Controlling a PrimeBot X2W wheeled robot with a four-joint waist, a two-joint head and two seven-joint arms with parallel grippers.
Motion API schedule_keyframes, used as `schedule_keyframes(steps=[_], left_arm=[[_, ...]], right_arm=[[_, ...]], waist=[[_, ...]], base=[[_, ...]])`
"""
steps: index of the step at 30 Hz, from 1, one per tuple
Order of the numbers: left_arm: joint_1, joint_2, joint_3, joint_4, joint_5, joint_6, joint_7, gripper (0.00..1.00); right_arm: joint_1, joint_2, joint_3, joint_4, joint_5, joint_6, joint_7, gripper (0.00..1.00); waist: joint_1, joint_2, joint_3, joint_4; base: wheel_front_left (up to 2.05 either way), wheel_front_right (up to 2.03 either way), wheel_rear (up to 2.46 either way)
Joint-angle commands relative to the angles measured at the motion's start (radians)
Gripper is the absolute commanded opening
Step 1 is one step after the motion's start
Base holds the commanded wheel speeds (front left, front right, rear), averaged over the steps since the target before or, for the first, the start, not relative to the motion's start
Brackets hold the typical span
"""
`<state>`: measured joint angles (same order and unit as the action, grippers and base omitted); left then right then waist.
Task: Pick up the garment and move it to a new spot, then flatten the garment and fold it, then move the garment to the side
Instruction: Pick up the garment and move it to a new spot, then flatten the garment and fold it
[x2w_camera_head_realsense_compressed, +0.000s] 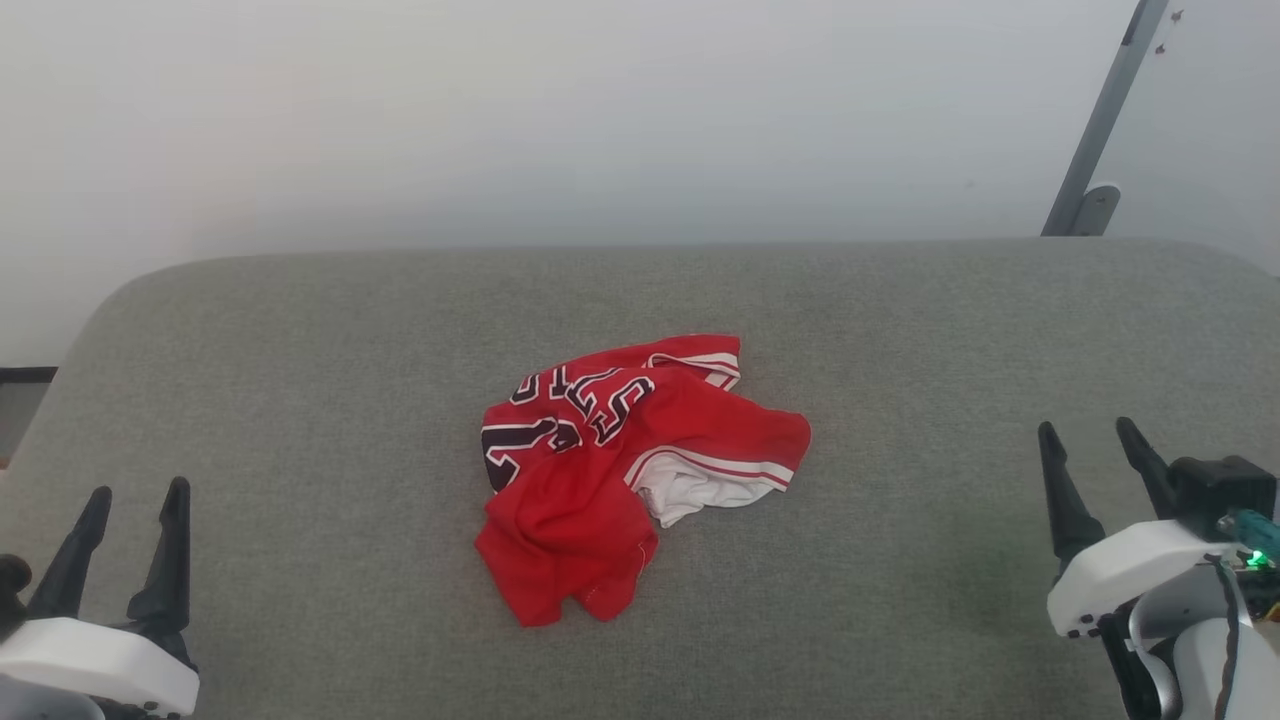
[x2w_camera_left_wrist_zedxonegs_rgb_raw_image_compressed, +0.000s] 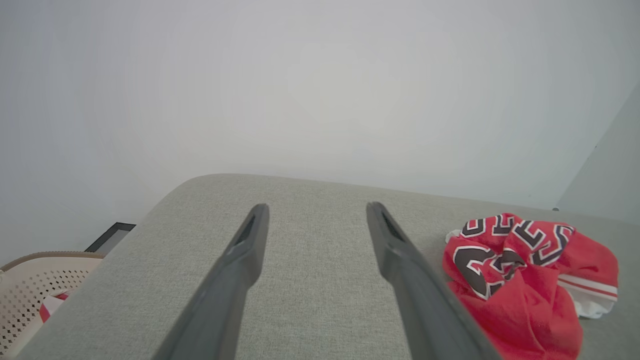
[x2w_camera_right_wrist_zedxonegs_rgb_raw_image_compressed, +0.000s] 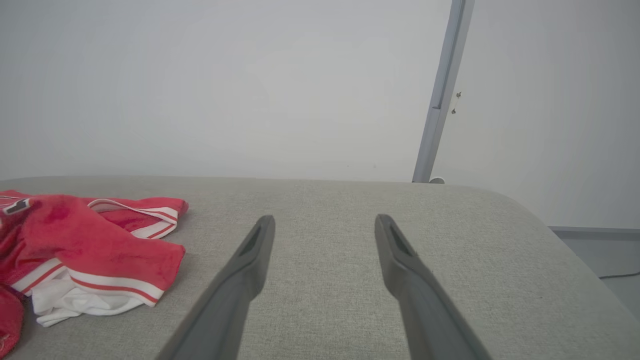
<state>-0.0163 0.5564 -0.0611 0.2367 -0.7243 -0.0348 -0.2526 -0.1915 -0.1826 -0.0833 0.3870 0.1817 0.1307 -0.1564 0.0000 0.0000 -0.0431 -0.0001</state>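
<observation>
**Pick-up not yet begun: jersey crumpled mid-cushion**

Head view: the garment (x2w_camera_head_realsense_compressed: 630, 470) lies bunched at the centre of the grey cushion (x2w_camera_head_realsense_compressed: 300, 400). The left gripper (x2w_camera_head_realsense_compressed: 140, 490) at 8 o'clock and the right gripper (x2w_camera_head_realsense_compressed: 1085, 428) at 4 o'clock are both spread wide, empty, and well apart from it.

Left wrist view: the garment sits at 4 o'clock.

Right wrist view: it sits at 8 o'clock.

The step in hand looks like the pick-up. Next, a gripper must reach inward, descend and pinch a raised fold.
</observation>
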Motion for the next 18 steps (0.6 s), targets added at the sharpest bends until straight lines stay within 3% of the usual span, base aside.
schedule_keyframes(steps=[1,9,18], left_arm=[[-0.008,-0.004,0.002,0.002,0.01,-0.005,-0.007,1.0],[-0.029,-0.017,-0.005,0.001,0.015,-0.016,-0.008,1.0],[-0.08,-0.042,-0.045,-0.02,0.03,-0.03,-0.009,1.0]], right_arm=[[0.005,0.005,0.008,-0.008,-0.005,0.0,0.007,1.0],[-0.007,0.006,0.091,-0.022,0.036,0.0,0.049,1.0],[-0.057,-0.017,0.276,-0.038,0.121,0.0,0.155,1.0]], waist=[[0.0,0.0,0.002,0.003],[0.0,0.0,0.022,0.041],[0.0,0.0,0.096,0.136]], base=[[0.0,0.0,0.0],[0.0,0.0,0.0],[0.0,0.0,0.0]])
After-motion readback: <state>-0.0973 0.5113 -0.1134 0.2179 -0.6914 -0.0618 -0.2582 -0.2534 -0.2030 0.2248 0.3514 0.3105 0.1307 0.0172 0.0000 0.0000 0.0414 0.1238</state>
